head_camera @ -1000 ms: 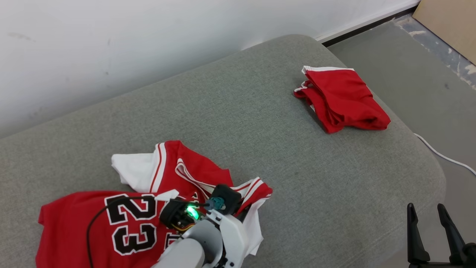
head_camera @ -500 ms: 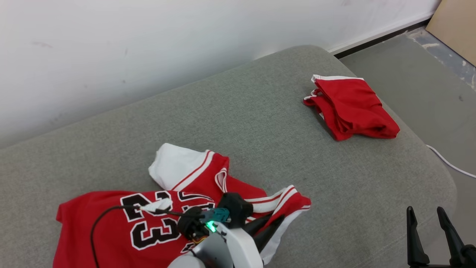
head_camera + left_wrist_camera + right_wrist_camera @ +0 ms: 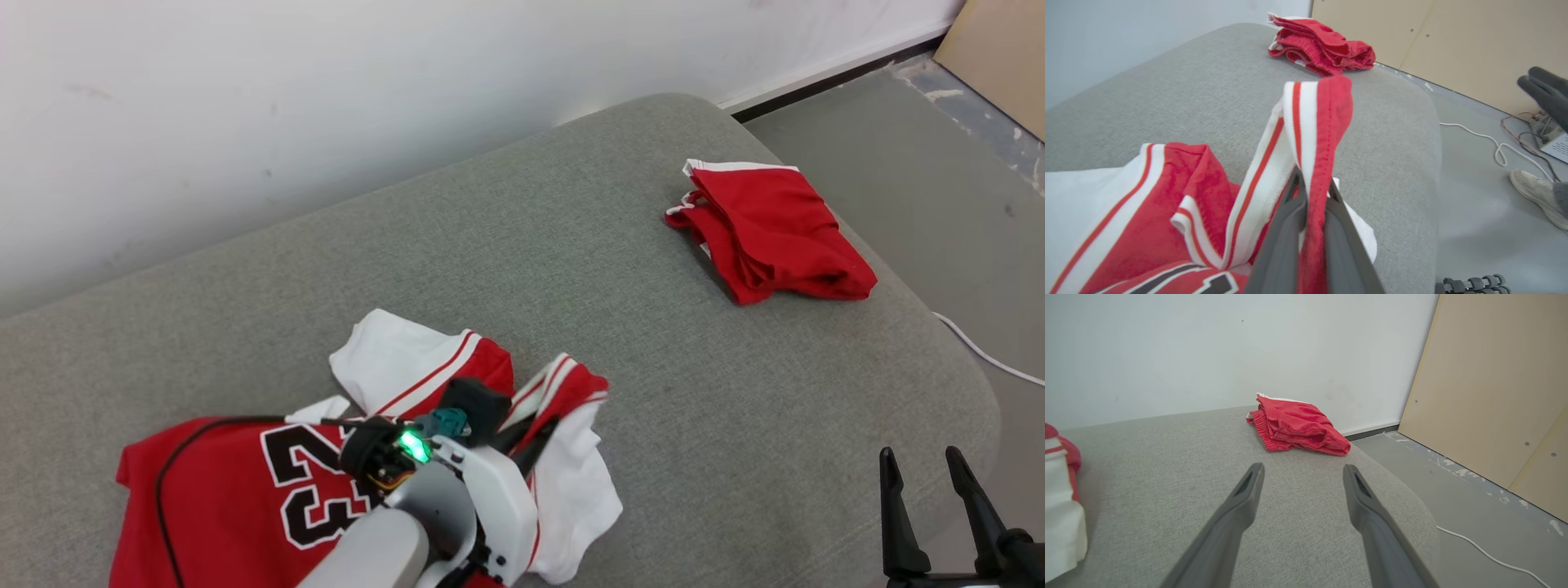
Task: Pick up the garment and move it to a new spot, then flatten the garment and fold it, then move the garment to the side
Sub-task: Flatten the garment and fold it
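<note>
Head view: the left gripper (image 3: 535, 433) is pinching the red jersey (image 3: 204, 498) by a striped edge at lower left, lifting just that edge; the grey cushion (image 3: 571, 245) is lying bare toward the folded shorts (image 3: 771, 237) at upper right. Left wrist view: jaws are clamping the trim (image 3: 1312, 122) at centre. Right wrist view: the right gripper (image 3: 1302, 469) is waiting wide apart, with the cushion's edge falling away at right.

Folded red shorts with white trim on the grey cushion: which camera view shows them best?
Head view: it looks down on the folded red shorts, whole outline and white trim clear. Right wrist view shows them side-on, from low. Left wrist view shows them far off, near the top edge.
</note>
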